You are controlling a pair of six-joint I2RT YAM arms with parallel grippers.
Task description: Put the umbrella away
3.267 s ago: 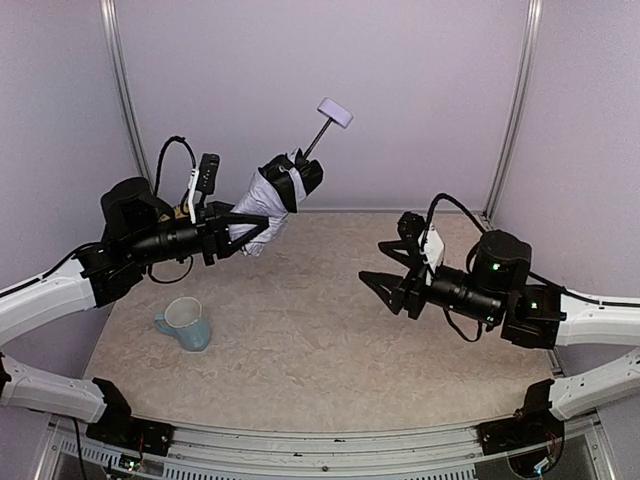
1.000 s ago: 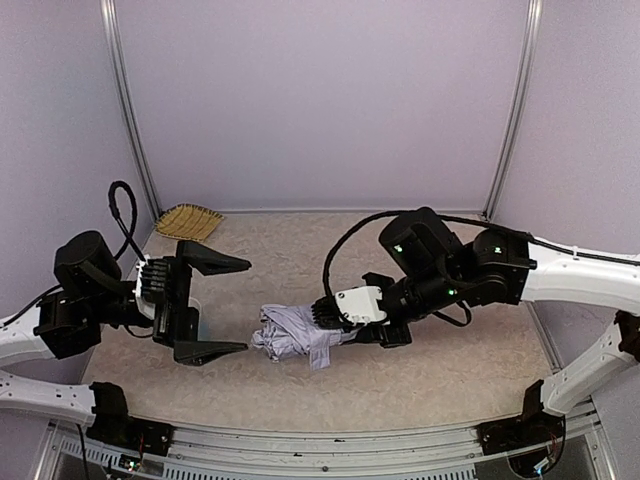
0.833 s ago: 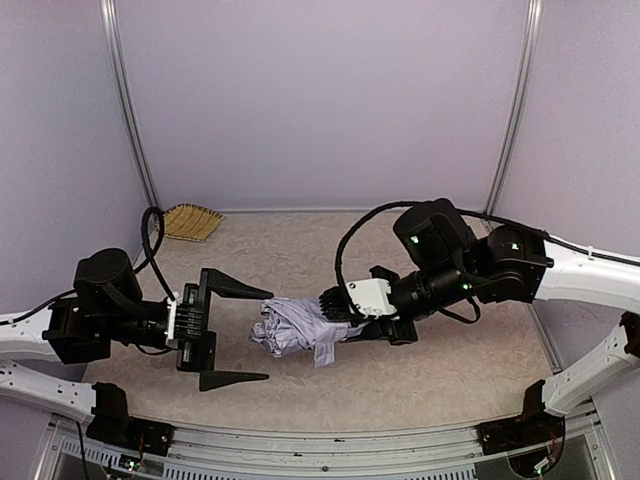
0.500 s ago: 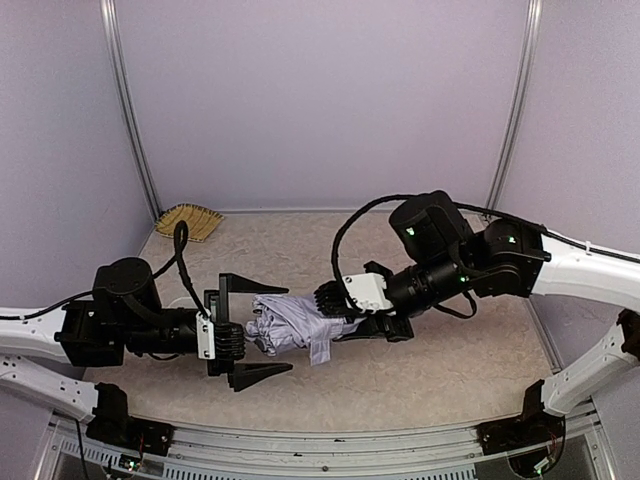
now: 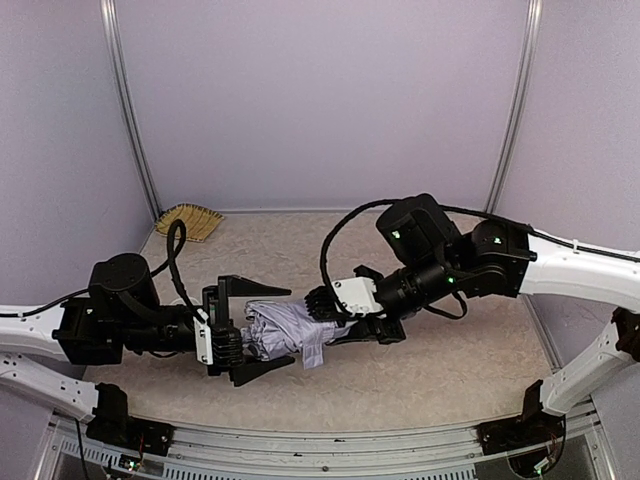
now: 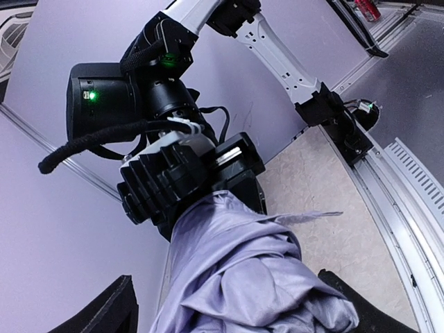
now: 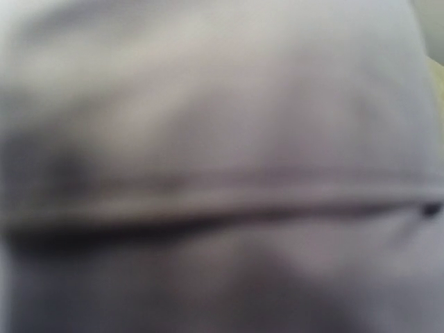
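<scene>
Between the two arms, over the middle of the surface [image 5: 440, 370], the umbrella [image 5: 270, 335] lies with its long axis running 9 to 3 o'clock. The right end effector [image 5: 322, 312] is clamped on its 3 o'clock end, while the left end effector [image 5: 290, 325] straddles the 9 o'clock end, fingers apart.

Both arms reach inward, left gripper [image 5: 289, 327] spread wide, right gripper [image 5: 322, 312] clamped.
</scene>
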